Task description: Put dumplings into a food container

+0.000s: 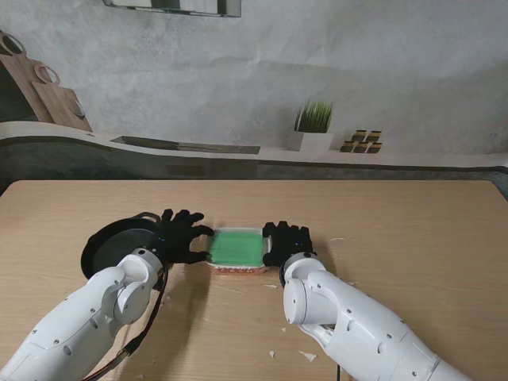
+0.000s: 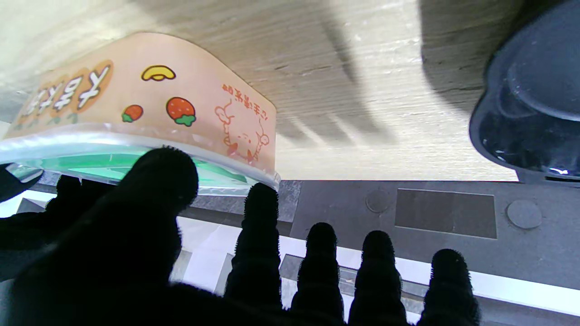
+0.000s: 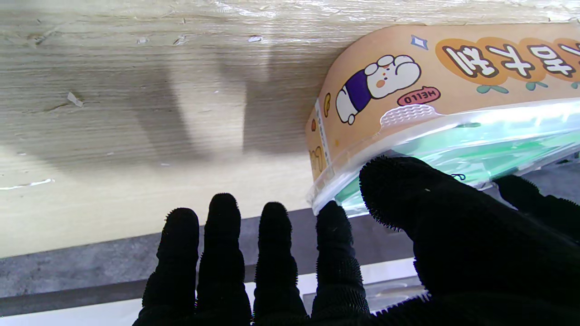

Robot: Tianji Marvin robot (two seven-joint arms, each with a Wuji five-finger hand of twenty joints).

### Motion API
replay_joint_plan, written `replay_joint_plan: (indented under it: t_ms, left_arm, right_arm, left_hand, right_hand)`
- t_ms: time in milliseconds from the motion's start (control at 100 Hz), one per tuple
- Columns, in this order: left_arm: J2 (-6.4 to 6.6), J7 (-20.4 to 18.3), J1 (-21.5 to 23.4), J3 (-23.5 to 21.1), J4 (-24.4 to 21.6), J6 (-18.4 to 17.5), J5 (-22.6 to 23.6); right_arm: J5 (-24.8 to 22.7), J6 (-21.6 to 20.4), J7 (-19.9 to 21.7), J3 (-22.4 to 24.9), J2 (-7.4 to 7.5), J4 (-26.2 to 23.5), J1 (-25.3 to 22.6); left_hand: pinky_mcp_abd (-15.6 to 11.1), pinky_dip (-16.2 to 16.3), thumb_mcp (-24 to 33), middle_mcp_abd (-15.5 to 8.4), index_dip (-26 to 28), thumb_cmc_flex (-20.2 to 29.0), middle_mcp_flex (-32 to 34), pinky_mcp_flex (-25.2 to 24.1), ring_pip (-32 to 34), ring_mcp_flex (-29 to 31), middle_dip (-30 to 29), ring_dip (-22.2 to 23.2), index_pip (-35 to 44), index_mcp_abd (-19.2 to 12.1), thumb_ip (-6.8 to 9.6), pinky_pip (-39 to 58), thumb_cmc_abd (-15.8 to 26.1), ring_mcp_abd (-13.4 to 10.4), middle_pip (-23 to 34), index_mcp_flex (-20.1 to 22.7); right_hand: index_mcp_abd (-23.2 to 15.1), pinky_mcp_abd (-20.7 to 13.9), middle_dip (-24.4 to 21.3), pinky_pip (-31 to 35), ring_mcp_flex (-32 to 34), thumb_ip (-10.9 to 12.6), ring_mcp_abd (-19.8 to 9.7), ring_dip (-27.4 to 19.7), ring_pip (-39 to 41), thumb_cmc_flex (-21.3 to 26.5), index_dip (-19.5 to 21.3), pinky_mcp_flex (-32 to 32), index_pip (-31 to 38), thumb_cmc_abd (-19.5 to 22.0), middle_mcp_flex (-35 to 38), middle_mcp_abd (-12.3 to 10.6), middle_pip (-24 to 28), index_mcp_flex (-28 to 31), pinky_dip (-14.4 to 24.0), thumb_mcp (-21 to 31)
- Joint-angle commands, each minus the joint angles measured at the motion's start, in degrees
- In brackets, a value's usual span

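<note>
An orange food container (image 1: 236,248) with cartoon prints and a clear green-tinted lid sits in the middle of the table. My left hand (image 1: 182,235), in a black glove, is held at its left end with fingers spread, the thumb resting on the lid edge (image 2: 136,163). At the right end my right hand (image 1: 287,240) is spread the same way, its thumb on the lid corner (image 3: 408,136). Neither hand holds anything. No dumplings can be made out; the lid hides the container's inside.
A black round pan (image 1: 119,242) lies left of the container, partly under my left arm, and shows as a dark rim (image 2: 530,113) in the left wrist view. Small white scraps (image 1: 305,355) dot the wooden table near me. A counter with a potted plant (image 1: 313,119) runs behind.
</note>
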Motion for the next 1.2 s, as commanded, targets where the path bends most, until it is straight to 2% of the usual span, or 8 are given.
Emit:
replay_joint_plan:
  t_ms: [0, 140, 320, 650, 850, 1190]
  left_arm:
    - [0.13, -1.32, 0.95, 0.44, 1.34, 0.25, 0.15]
    - [0.20, -1.31, 0.98, 0.23, 1.28, 0.05, 0.51]
    - [0.25, -1.07, 0.96, 0.27, 1.40, -0.07, 0.88]
    - [0.30, -1.29, 1.26, -0.03, 0.97, 0.35, 1.27]
    - [0.02, -1.05, 1.38, -0.74, 0.37, -0.08, 0.17]
    - [-0.06, -0.65, 2.32, -2.73, -2.22, -1.17, 0.65]
  right_arm:
    - [0.69, 0.93, 2.73, -1.37, 0.12, 3.31, -1.70]
    - [0.37, 1.64, 3.10, -2.65, 0.15, 4.25, -1.01]
    - [-0.35, 1.65, 1.40, -3.56, -0.33, 5.62, -0.94]
    - [-1.56, 1.62, 1.10, -4.47, -0.20, 6.41, -0.80]
    - [-1.70, -0.98, -0.29, -1.85, -0.18, 5.01, -2.28]
    - [-1.39, -5.75, -2.36, 3.15, -0.14, 1.11, -5.04]
  left_hand:
    - [-0.48, -0.85, -3.06, -1.47, -0.90, 0.77, -0.53, -1.13, -1.11, -2.00, -0.48, -0.55, -1.21, 2.52, -0.64, -0.97, -3.62, -0.67, -1.22, -0.84]
    - [-0.46, -0.91, -3.76, -1.16, -1.44, 0.65, -0.62, -1.20, -1.27, -2.06, -0.46, -0.47, -2.41, 3.55, -0.61, -1.00, -3.48, -0.61, -1.40, -2.88]
    - [-0.37, -0.97, -4.21, -0.97, -1.70, 0.85, -0.65, -1.25, -1.45, -2.09, -0.38, -0.39, -2.79, 2.89, -0.57, -1.04, -3.70, -0.51, -1.54, -3.73]
    - [-0.36, -1.03, -4.88, -0.84, -1.74, 0.89, -0.60, -1.30, -1.50, -2.07, -0.20, -0.23, -2.55, 2.71, -0.43, -1.03, -3.09, -0.44, -1.50, -3.54]
    - [-0.45, -0.99, -6.23, -0.82, -1.56, 0.84, -0.55, -0.98, -1.24, -1.96, -0.10, -0.12, -2.10, 2.39, -0.35, -0.87, 0.20, -0.54, -1.25, -3.08]
    - [-0.26, -0.90, -8.42, -0.63, -1.44, 1.88, -0.44, -0.60, -0.80, -1.75, -0.05, -0.04, -1.99, 2.04, 0.04, -0.68, 1.29, -0.46, -0.91, -3.02]
  right_hand:
    - [7.64, -1.55, -0.20, 0.22, -2.30, -1.88, -1.32, -0.15, 0.39, 1.48, -0.78, -1.12, -0.38, -5.39, -1.26, -1.09, -0.24, 1.10, -0.36, -4.27]
    - [7.25, -1.58, 0.45, 0.32, -1.93, -1.79, -1.32, 0.03, 0.81, 2.38, -0.75, -0.75, -0.16, -6.70, -1.30, -1.26, 1.20, 0.52, -0.30, -3.43]
    - [6.05, -1.44, 0.82, 0.56, -1.77, -1.97, -1.36, 0.38, 1.49, 2.54, -0.46, -0.40, 0.80, -8.18, -1.43, -1.86, 2.16, -1.80, -0.37, -2.62]
    - [3.35, -1.46, -0.54, 0.91, -2.04, -1.81, -1.59, 0.54, 1.75, 3.40, -0.85, -0.40, 1.11, -8.34, -1.32, -2.53, -1.04, -3.17, -0.77, -0.91]
    - [2.12, -1.68, -1.24, 0.83, -2.46, -2.15, -1.76, 0.45, 1.57, 1.59, -1.33, -0.76, 0.49, -6.98, -1.13, -2.58, -2.93, -3.22, -1.05, -2.60]
    - [-1.74, -2.04, -2.20, 0.25, -3.46, -2.42, -1.90, 0.03, 0.87, -1.90, -2.18, -1.39, -1.88, -3.98, -0.98, -2.03, -5.91, -3.20, -1.22, -8.19]
